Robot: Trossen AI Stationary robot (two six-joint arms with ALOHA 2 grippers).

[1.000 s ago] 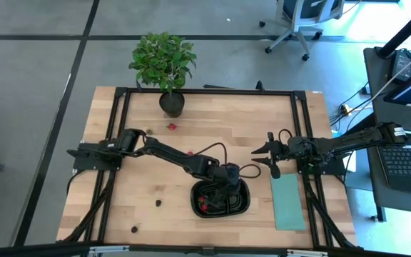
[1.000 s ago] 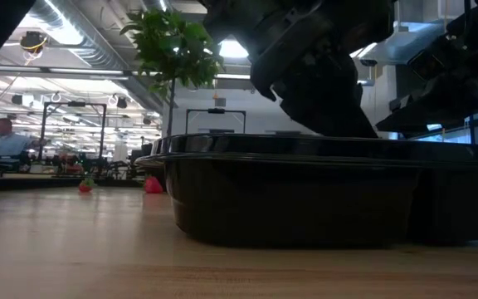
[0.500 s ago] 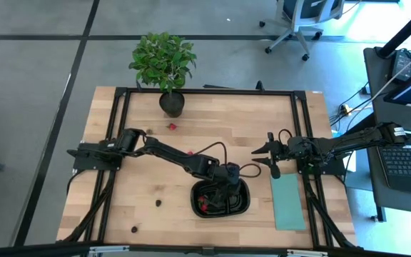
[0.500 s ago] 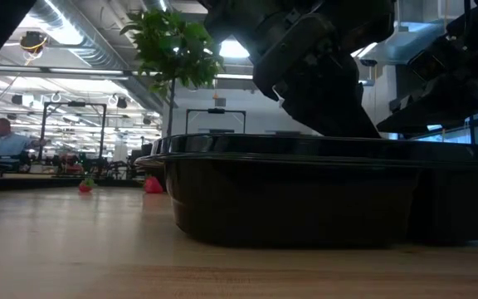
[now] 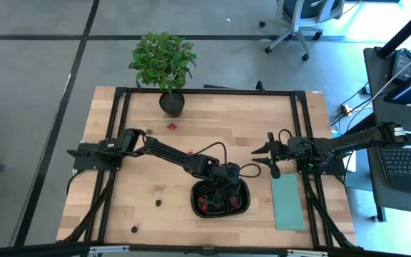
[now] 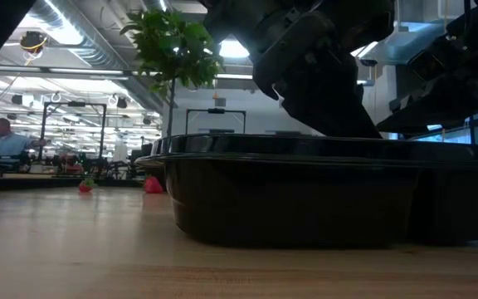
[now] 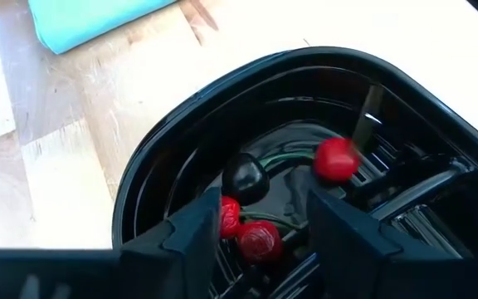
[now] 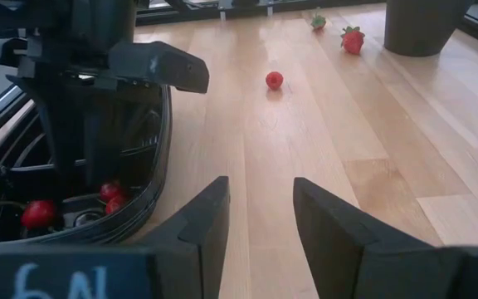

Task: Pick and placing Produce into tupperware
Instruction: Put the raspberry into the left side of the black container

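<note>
The left end effector (image 5: 228, 194) hangs low over the black tupperware (image 5: 242, 207), its fingers parted with an empty gap between them; nothing is pinched, and in the left wrist view a red cherry (image 7: 335, 159) sits in the container just beyond the tips, so this looks like the release of a piece. To finish it well, the fingers should stay apart and lift straight up until they are above the rim, since a sideways pull could drag the thin green stems or nudge the light container across the table (image 5: 141, 193). Inside the tupperware, the left wrist view shows the bright red cherry, a dark, nearly black cherry (image 7: 245, 176), and two more red ones (image 7: 258, 237) close under the fingers; which side of the divider each lies on I cannot tell. More produce remains loose on the table: a small red piece (image 5: 190, 152) beside the left arm, a strawberry (image 5: 172, 126) near the potted plant (image 5: 164, 64), and dark pieces (image 5: 158, 203) towards the near edge. The right end effector (image 5: 264, 151) waits above the table by the pale teal rectangle (image 5: 288, 203), fingers moderately apart and holding nothing.
</note>
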